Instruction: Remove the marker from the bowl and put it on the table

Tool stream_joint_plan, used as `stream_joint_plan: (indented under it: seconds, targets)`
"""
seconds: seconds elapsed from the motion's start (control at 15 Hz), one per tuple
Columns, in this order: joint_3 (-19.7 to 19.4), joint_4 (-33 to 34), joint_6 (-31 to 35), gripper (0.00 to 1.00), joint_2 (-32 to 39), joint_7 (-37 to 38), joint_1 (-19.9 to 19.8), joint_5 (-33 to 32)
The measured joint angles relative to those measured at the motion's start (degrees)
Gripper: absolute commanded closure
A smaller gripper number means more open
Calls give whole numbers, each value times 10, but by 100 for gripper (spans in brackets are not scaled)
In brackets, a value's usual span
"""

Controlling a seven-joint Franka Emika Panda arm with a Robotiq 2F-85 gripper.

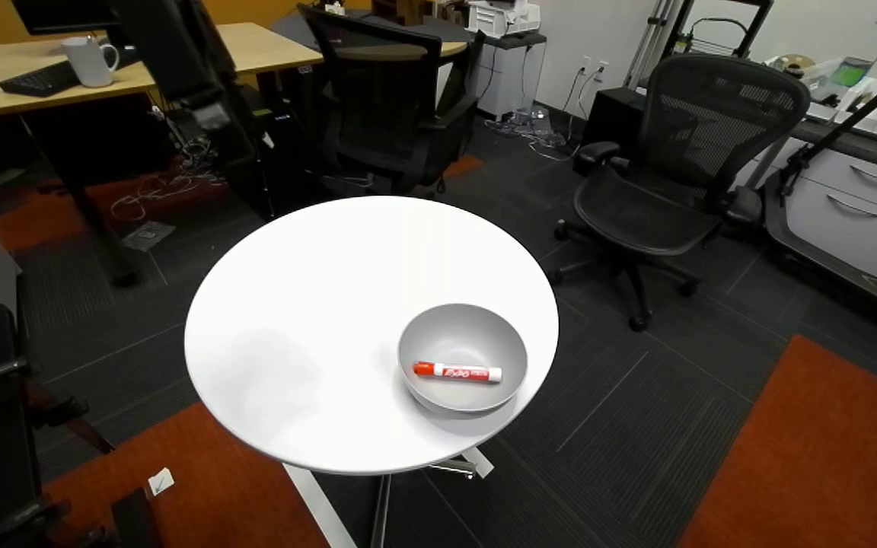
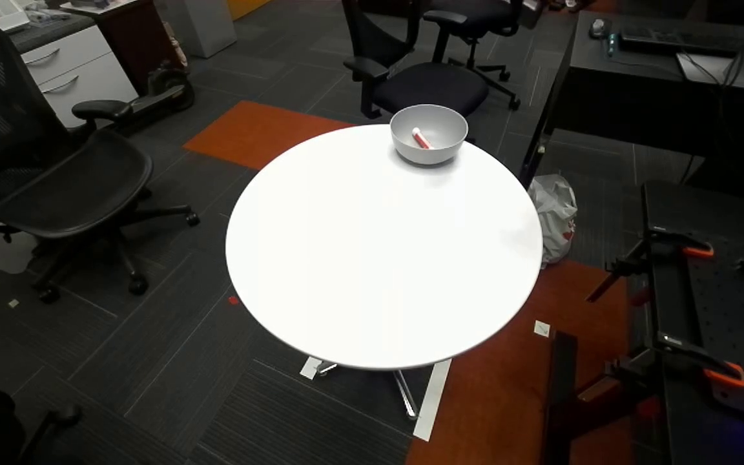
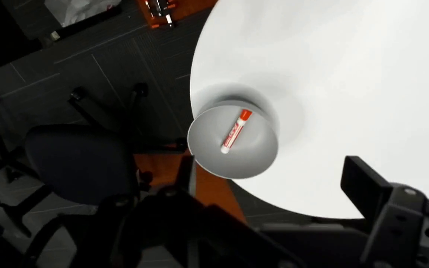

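Observation:
The red and white marker lies inside the grey bowl, near its wall. The bowl stands upright close to the edge of the round white table. The marker, bowl and table also show in an exterior view. In the wrist view my gripper is open and empty, its black fingers wide apart. The marker and bowl are beyond the fingertips, nearer the left finger. The table is below. In an exterior view the dark arm hangs at the upper left.
Office chairs stand on the floor around the table. A wooden desk with a white mug is behind. A black bench with orange-tipped clamps stands beside the table. A plastic bag lies on the floor.

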Motion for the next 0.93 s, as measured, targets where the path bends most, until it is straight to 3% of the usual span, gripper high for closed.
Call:
stream_joint_plan:
  seconds: [0.4, 0.93]
  targets:
    - [-42, 85, 115, 0, 179, 73, -14, -10]
    - [-109, 185, 153, 0, 339, 84, 23, 56]
